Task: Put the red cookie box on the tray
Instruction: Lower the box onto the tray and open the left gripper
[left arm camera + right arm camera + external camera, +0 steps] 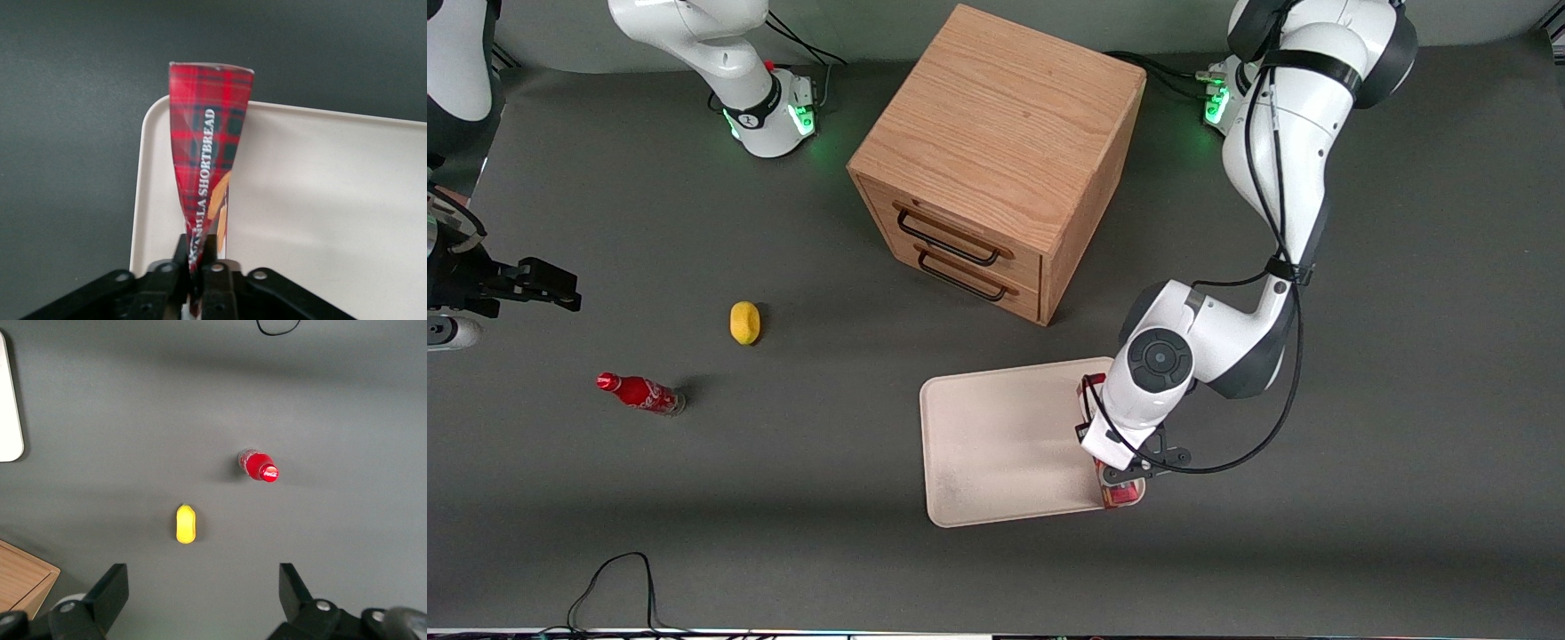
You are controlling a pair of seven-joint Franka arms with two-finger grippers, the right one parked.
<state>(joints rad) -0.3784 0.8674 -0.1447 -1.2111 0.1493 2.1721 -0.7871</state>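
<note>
Jaws clenched on red cookie box (208, 160), pinching its middle; gripper (198, 265) over tray (320, 200) edge toward working arm's end. Box hangs along that rim. Wooden drawer cabinet (996, 160) farther from camera; lemon (744, 322), soda bottle (640, 393) toward parked arm's end.

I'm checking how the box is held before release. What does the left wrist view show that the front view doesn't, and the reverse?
Only the left wrist view shows the gripper shut on the red cookie box, with its tartan face and "SHORTBREAD" lettering. Of these two, only the front view shows the wooden drawer cabinet, the yellow lemon and the small red soda bottle, plus the arm hiding most of the box. Both show the box over the tray near its edge toward the working arm's end.
</note>
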